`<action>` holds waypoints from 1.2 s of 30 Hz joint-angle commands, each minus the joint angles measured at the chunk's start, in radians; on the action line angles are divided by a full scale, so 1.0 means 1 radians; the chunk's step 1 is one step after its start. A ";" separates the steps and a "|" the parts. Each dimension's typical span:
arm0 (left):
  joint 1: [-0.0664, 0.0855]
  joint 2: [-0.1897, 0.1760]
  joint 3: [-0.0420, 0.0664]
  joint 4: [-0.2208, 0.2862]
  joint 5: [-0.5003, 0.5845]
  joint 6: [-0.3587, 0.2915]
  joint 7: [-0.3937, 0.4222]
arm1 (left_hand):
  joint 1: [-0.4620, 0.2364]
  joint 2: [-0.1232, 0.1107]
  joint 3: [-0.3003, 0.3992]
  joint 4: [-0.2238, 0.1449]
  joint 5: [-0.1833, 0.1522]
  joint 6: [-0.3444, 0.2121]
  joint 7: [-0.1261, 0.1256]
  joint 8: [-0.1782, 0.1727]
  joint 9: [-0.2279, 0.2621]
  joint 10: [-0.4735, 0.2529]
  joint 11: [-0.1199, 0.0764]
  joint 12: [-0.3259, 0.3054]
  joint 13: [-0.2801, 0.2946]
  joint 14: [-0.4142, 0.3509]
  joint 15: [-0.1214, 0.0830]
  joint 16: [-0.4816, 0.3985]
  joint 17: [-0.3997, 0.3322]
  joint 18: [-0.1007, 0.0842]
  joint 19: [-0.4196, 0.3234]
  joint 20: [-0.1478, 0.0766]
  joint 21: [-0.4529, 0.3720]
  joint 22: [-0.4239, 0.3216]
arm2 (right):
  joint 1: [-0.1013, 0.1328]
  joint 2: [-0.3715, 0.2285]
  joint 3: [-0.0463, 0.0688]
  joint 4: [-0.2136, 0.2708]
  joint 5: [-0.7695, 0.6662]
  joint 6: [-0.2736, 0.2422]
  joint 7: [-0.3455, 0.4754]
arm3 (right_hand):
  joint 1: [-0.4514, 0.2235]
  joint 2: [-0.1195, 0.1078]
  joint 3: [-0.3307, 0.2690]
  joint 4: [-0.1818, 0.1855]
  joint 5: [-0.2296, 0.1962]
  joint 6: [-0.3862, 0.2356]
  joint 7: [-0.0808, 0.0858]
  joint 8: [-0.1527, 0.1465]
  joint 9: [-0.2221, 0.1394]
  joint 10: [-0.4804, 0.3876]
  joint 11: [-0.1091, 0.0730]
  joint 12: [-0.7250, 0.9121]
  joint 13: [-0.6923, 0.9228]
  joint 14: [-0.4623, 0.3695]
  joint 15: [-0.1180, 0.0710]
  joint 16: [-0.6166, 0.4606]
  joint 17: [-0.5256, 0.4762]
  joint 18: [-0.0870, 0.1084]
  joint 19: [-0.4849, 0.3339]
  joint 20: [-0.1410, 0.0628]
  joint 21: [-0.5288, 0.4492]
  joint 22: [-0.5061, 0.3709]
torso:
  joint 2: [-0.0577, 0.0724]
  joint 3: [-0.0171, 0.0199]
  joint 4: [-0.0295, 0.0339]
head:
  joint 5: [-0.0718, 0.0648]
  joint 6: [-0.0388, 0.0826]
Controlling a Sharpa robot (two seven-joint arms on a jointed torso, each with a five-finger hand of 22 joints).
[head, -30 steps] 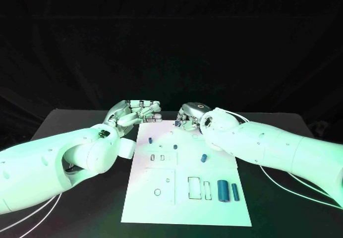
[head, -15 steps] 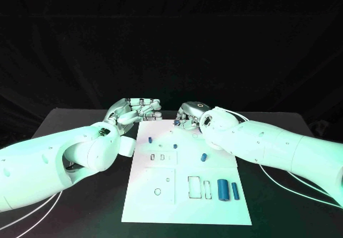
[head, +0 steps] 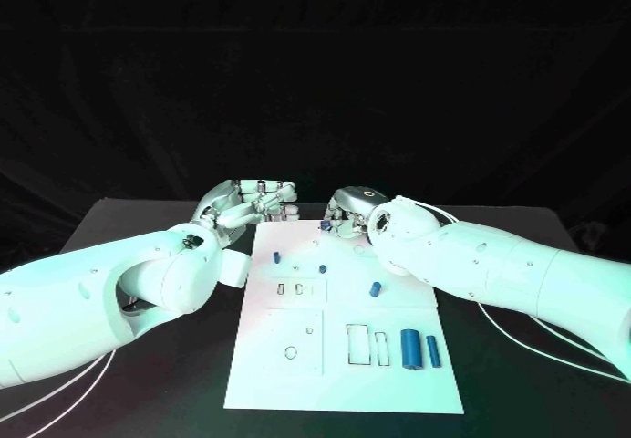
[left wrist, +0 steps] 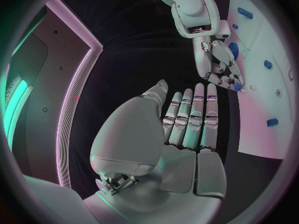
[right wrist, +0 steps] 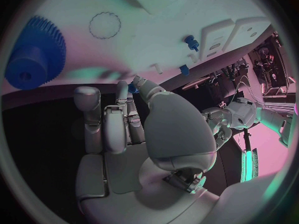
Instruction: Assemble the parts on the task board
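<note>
The white task board [head: 345,383] lies in the middle of the black table. At its far edge my right hand [head: 346,215] pinches a small blue part [head: 325,224] between thumb and fingertip; the same part [right wrist: 132,88] shows at my right fingertips [left wrist: 236,86]. A blue gear [right wrist: 34,52] sits on the board [right wrist: 156,15] near that hand. My left hand [head: 250,203] hovers beside the board's far left corner, fingers straight and holding nothing [left wrist: 190,122]. Small blue pegs [head: 276,258] [head: 322,269] stand in the board, and another blue piece [head: 375,290] lies further right.
Two blue cylinders [head: 409,349] [head: 433,351] lie at the board's near right beside rectangular slots [head: 357,345]. Both white arms flank the board's far half. Black table [head: 145,219] surrounds the board on all sides.
My left hand has stayed nearly where it was. The right hand and the blue part in it have stayed nearly where they were.
</note>
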 commanded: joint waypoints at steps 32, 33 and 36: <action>0.002 -0.001 0.001 0.000 0.003 0.015 0.003 | -0.008 -0.002 -0.003 0.002 0.000 -0.003 0.011 -0.006 -0.001 -0.004 0.004 -0.006 -0.002 -0.004 0.002 -0.002 0.001 0.013 -0.010 0.000 -0.006 -0.002 | 0.000 0.001 0.000 0.001 -0.006 0.026 0.003 | -0.015 -0.006 -0.002 0.015 -0.010 -0.006 0.002 -0.003 -0.001 -0.011 0.002 -0.001 0.005 0.054 0.007 -0.010 0.013 -0.010 -0.011 0.006 -0.015 -0.004 | 0.000 0.0002 -0.0004 | -0.002 -0.005; 0.002 -0.001 0.001 0.000 0.003 0.015 0.003 | -0.008 -0.002 -0.003 0.002 0.000 -0.003 0.011 -0.006 -0.001 -0.004 0.004 -0.006 -0.002 -0.004 0.002 -0.002 0.001 0.013 -0.010 0.000 -0.006 -0.002 | 0.000 0.001 0.000 0.001 -0.007 0.027 0.002 | -0.015 -0.006 -0.002 0.015 -0.010 -0.006 0.002 -0.003 -0.001 -0.011 0.002 -0.001 0.005 0.054 0.007 -0.010 0.013 -0.010 -0.011 0.006 -0.015 -0.004 | 0.000 0.0001 -0.0005 | -0.003 -0.005; 0.002 -0.002 0.001 0.000 0.003 0.015 0.003 | -0.008 -0.002 -0.003 0.002 0.000 -0.003 0.011 -0.006 -0.001 -0.004 0.004 -0.006 -0.002 -0.004 0.002 -0.002 0.001 0.013 -0.010 0.000 -0.006 -0.002 | 0.000 0.000 0.000 0.000 -0.007 0.027 0.000 | -0.016 -0.006 -0.002 0.015 -0.010 -0.005 0.002 -0.002 -0.001 -0.011 0.002 0.000 0.005 0.053 0.007 -0.011 0.012 -0.010 -0.010 0.006 -0.014 -0.003 | 0.000 -0.0001 0.0000 | -0.006 -0.005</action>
